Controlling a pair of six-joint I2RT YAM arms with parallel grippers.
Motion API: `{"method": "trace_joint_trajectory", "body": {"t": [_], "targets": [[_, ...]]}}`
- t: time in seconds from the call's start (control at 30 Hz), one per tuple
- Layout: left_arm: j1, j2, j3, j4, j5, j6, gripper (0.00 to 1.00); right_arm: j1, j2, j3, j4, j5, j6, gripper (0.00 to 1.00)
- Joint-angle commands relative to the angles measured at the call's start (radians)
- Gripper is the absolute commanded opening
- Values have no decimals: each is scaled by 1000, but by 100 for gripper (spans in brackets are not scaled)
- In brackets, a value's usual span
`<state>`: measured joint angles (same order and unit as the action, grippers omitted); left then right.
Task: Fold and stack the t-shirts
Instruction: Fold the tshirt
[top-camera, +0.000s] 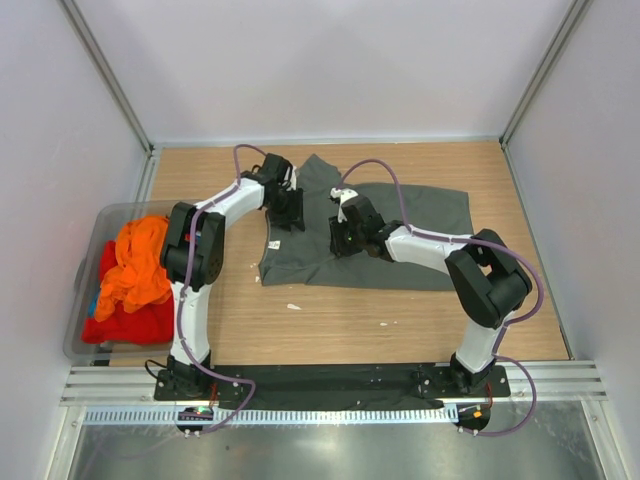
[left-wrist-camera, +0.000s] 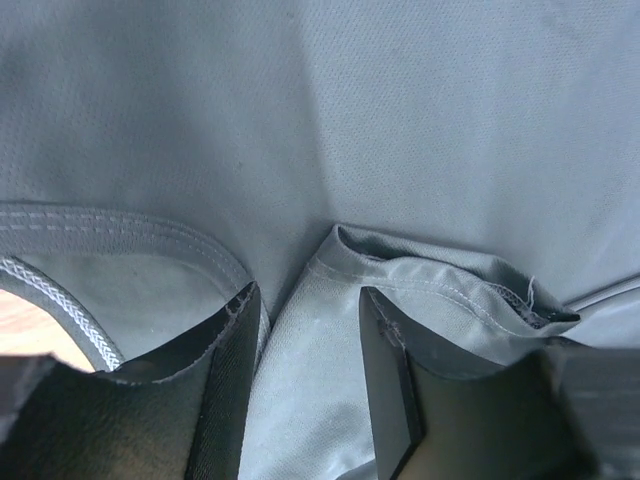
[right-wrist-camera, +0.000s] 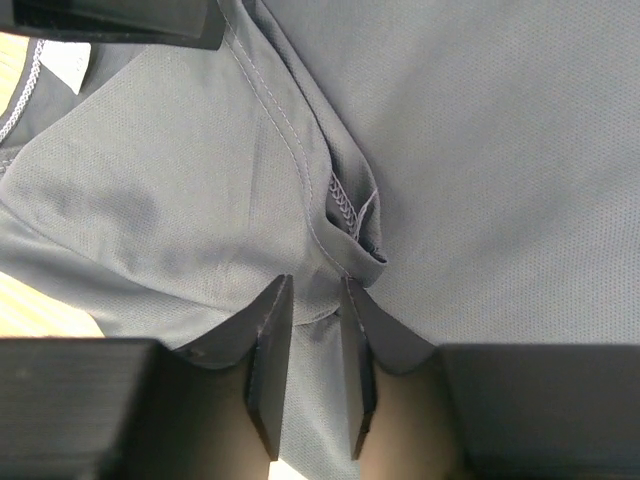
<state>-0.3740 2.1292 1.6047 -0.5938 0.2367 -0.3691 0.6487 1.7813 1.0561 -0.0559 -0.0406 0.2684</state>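
The dark grey-green t-shirt (top-camera: 410, 235) lies spread on the wooden table, its left part rumpled. My left gripper (top-camera: 290, 212) stands on the shirt's upper left; in the left wrist view (left-wrist-camera: 305, 305) its fingers close on a thick hemmed fold of the shirt (left-wrist-camera: 400, 120). My right gripper (top-camera: 345, 238) stands near the shirt's middle-left; in the right wrist view (right-wrist-camera: 317, 290) its fingers are nearly together, closing on a seam fold of the shirt (right-wrist-camera: 480, 150). The orange shirt (top-camera: 140, 262), the red shirt (top-camera: 130, 322) and a bit of the blue shirt (top-camera: 93, 300) lie heaped in the bin.
The translucent grey bin (top-camera: 82, 262) stands at the table's left edge. Two small white scraps (top-camera: 293, 306) lie on the bare wood in front of the shirt. White walls and metal frame posts enclose the table.
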Motion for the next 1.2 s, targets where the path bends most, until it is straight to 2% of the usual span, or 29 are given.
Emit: {"method": "trace_joint_trajectory", "body": {"t": [0.0, 0.03, 0.17, 0.27, 0.47, 0.6, 0.63, 0.73, 0.93, 1.17], "targets": [[-6, 15, 43, 29, 9, 36, 45, 2, -10, 4, 50, -2, -3, 30], [-6, 18, 43, 32, 15, 36, 43, 2, -11, 2, 50, -1, -3, 28], [-14, 12, 43, 37, 16, 38, 13, 2, -20, -5, 51, 7, -3, 16], [-14, -9, 47, 40, 12, 32, 0, 2, -20, -4, 50, 11, -3, 7], [-16, -35, 55, 57, 1, 19, 0, 2, -33, -15, 85, 18, 2, 4], [-16, -35, 32, 52, -36, 48, 4, 2, -52, -25, 85, 30, 8, 21], [-16, -34, 26, 54, -37, 64, 3, 2, -65, -31, 87, 36, 9, 27], [-16, -26, 6, 72, -25, 76, 0, -6, -74, -39, 85, 36, 6, 34], [-17, -38, 0, 103, -30, 52, 0, -37, -57, -39, 85, 31, 3, 42], [-19, -43, 18, 104, -37, 56, 0, -47, -7, -10, 94, 2, -1, 43]]}}
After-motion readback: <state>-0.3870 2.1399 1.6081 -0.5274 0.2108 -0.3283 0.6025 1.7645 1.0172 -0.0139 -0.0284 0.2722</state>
